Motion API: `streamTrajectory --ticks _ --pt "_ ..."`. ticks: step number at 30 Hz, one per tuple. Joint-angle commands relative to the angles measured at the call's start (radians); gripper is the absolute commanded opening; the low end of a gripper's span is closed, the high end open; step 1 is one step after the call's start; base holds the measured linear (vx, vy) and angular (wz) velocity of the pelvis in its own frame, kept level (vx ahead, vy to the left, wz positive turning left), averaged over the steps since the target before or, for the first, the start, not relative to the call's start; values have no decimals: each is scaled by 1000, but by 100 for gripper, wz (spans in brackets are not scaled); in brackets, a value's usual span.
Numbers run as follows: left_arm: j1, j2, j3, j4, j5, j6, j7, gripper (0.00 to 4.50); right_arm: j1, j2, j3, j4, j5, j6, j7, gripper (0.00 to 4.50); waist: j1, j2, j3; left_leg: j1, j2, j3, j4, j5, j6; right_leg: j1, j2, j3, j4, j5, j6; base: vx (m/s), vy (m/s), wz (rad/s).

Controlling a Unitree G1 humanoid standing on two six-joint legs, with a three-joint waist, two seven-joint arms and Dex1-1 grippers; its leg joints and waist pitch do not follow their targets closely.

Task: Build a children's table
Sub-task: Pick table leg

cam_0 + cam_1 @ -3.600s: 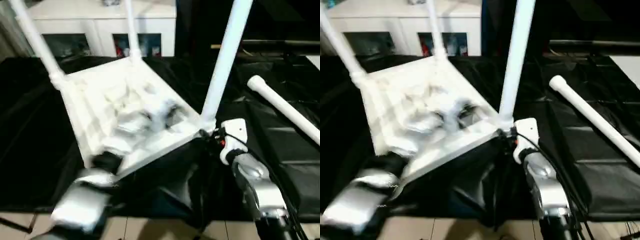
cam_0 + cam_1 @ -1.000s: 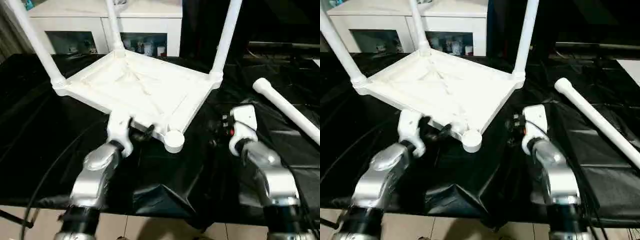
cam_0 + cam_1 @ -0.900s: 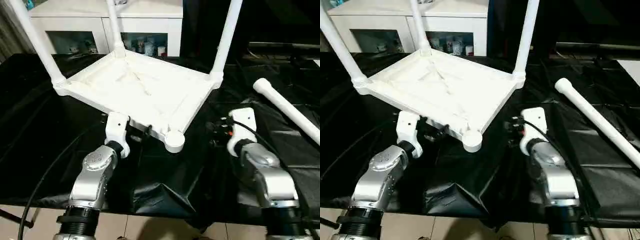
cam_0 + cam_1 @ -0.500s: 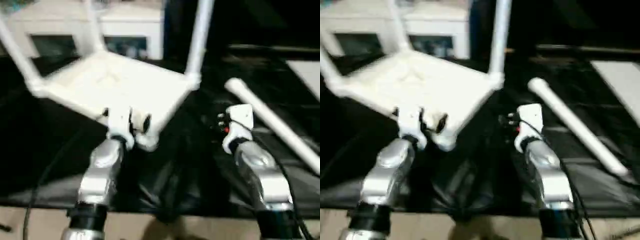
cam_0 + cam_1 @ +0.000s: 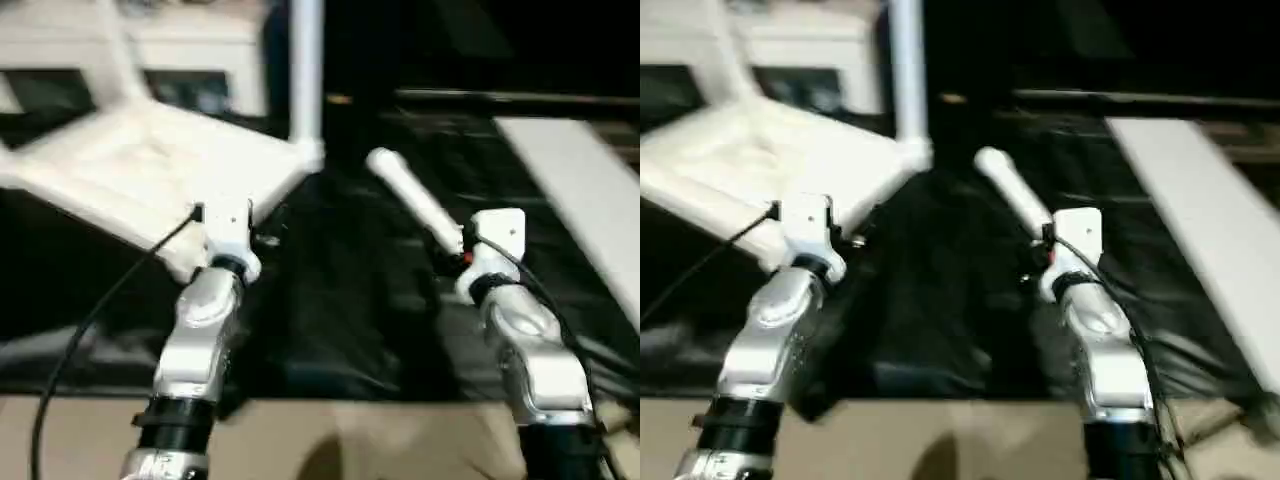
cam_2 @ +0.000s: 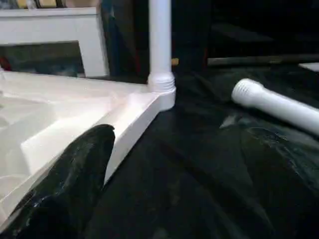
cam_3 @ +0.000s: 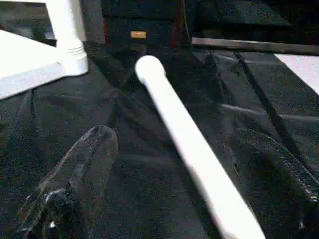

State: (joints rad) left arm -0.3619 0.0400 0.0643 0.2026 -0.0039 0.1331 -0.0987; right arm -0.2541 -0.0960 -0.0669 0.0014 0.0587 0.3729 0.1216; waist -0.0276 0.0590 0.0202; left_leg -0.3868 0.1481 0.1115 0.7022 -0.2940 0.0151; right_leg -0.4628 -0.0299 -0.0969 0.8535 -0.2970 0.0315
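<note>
**Inspector:** Where do the parts lie, taking the tabletop (image 5: pixel 150 170) as the reference?

**Assessor:** The tabletop lies underside up on the black sheet (image 5: pixel 330 300). A fitted leg (image 5: pixel 306 70) stands upright in its far corner socket on the robot's right. The loose leg (image 7: pixel 184 134) lies flat on the sheet, well apart from that corner on the right, its threaded end towards the tabletop.

**Inspector:** And the grippers?

**Assessor:** The right gripper (image 7: pixel 199 174) is spread wide and empty. The wrist view shows the loose leg running between its two fingers (image 7: pixel 84 164); contact cannot be confirmed. The left gripper (image 6: pixel 149 199) is at the tabletop's near edge. One finger (image 6: pixel 75 174) rests over the rim; the other blurred dark shape stands well off to the side, so I judge it open, gripping nothing.

**Inspector:** Arm pose?

**Assessor:** Both forearms reach forward and low. The right wrist sits over the loose leg's near portion, the left wrist against the tabletop's near side.

**Inspector:** Recommendation for the step in hand?

**Assessor:** In my judgement this is the pickup of the loose leg. Close squarely across the tube, not at its end, so it does not roll or swing. Lift it clear of the sheet, turn the threaded end down, and have the left gripper steady the tabletop before seating the leg in the vacant socket, which is not clearly visible here.
</note>
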Motion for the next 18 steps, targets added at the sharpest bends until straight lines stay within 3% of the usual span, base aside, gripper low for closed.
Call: streamTrajectory --ticks 1,2,3,4,5,6,7,8,9,10,11,12,13,14,15,16,17,18 --pt "-9 -6 -7 2 7 -3 11 449 3 -16 -17 -13 -3 -14 -17 389 -2 20 -59 60 173 -109 -134 483 450 -38 -62 62 -63 -7 -53 -104 -254 -1" --pt "-10 -7 -8 4 11 -3 13 449 8 -18 -22 -15 -6 -16 -27 389 2 -8 -60 31 88 -59 -147 329 453 30 -38 54 -163 100 -213 -54 -140 -4" --pt "-13 -6 -10 9 19 -13 20 449 10 -19 -25 -13 -9 -17 -33 389 2 -8 -60 31 88 -59 -147 329 453 30 -38 54 -163 100 -213 -105 -337 -8" --pt "-21 -9 -5 19 24 4 39 449 17 -17 -35 -15 -10 -22 -46 389 20 -50 -72 -40 -77 31 31 53 351 108 -111 83 -309 210 -549 -110 -327 -1" --pt "-28 -9 -5 26 26 13 46 449 22 -15 -44 -18 -8 -22 -53 389 44 -78 -78 -48 -91 64 114 -103 282 125 -140 112 -339 186 -586 -154 -487 -7" --pt "-33 -8 -5 32 27 18 50 449 25 -13 -51 -19 -7 -21 -57 389 38 -62 -61 -57 -72 48 132 -93 126 120 -162 93 -332 109 -490 -104 -289 -3" --pt "-44 -5 -4 41 18 30 43 449 35 -8 -66 -27 -3 -16 -68 389 46 -30 -54 -56 -67 37 124 -68 73 115 -174 84 -330 60 -411 -90 -274 -5" --pt "-50 2 -6 41 -5 21 5 449 51 -3 -74 -41 -3 -15 -75 389 43 -24 -40 -33 -56 20 78 -85 37 114 -201 102 -361 -131 -249 -106 -214 2" --pt "-50 11 -13 37 -23 13 -36 449 67 1 -79 -59 -3 -17 -82 389 38 5 -30 -23 -24 -7 8 -65 71 129 -216 120 -388 -340 -101 -106 -214 2" --pt "-49 16 -17 37 -27 10 -54 449 75 2 -81 -67 -3 -16 -85 389 38 12 -32 -11 -5 -18 -28 -41 97 127 -203 116 -393 -396 -39 -124 -191 -3" --pt "-47 29 -28 36 -40 -1 -101 449 97 7 -87 -94 -5 -14 -96 389 24 18 -37 -24 19 -43 -86 -8 120 129 -132 63 -366 -390 42 -105 -172 4" --pt "-46 23 -15 40 -58 -4 -103 449 111 4 -87 -116 -13 -10 -103 389 15 28 -37 22 43 -42 -110 -115 109 108 -117 38 -379 -453 85 -105 -172 4" --pt "-50 18 -8 50 -62 -6 -95 449 113 -2 -84 -113 -17 -10 -105 389 -7 27 -23 61 34 -23 -113 -275 61 98 -111 9 -406 -615 85 -82 -145 15" --pt "-50 17 -7 50 -62 -6 -94 449 114 -3 -84 -113 -18 -9 -105 389 -17 30 -17 95 28 -12 -103 -348 39 86 -100 -20 -432 -704 90 -39 -65 7" --pt "-48 8 -9 51 -58 -6 -80 449 124 -20 -83 -124 -29 0 -103 389 -37 29 -4 126 30 -6 -94 -413 27 85 -82 -87 -481 -741 121 -117 -117 11" --pt "-48 -1 -12 41 -57 3 -74 449 125 -31 -88 -135 -19 7 -93 389 -44 55 4 146 78 -27 -127 -543 29 100 -63 -138 -461 -670 125 0 0 0" --pt "-45 -10 -12 31 -61 10 -70 449 125 -38 -92 -139 -13 9 -88 389 16 69 33 -10 166 -50 -293 -829 -11 209 -56 -43 -86 -260 -15 41 -120 10" --pt "-41 -14 -12 24 -64 16 -69 449 125 -43 -94 -136 -13 8 -87 389 39 84 21 35 160 -15 -311 -861 -1 182 -35 -27 -62 -186 -46 119 -68 6"
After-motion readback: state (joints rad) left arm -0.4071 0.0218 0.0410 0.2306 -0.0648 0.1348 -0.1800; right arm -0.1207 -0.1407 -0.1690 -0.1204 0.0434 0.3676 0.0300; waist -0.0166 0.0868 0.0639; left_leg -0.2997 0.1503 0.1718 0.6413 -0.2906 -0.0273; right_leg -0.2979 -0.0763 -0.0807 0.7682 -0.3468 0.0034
